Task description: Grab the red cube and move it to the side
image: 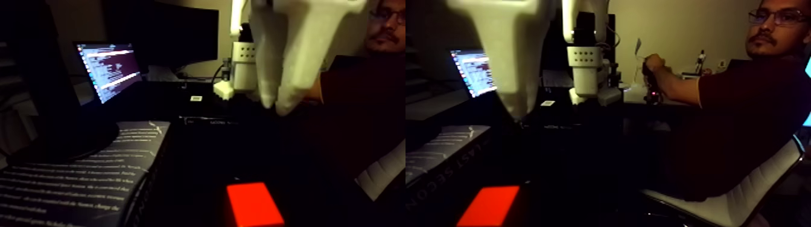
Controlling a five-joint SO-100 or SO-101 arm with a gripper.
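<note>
Two nearly matching halves sit side by side in the fixed view, and the red cube serves as the landmark in each. Largest is the dark desk, which carries the cube near the bottom edge; the right half shows the same cube again low down, left of that half's middle. A person in a dark shirt sits far to the right of the cube on a white chair, one hand gripping a handle at the back of the desk. Left of the cube lies a closed book with pale lines of text, touching nothing red. Behind the book, farther from the cube, a laptop screen glows. High above the cube hangs the white pincer, blurred and very close to the lens; its two fingertips point down with only a narrow slit between them, nearly together, holding nothing. The cube rests well apart from it, flat on the desk.
</note>
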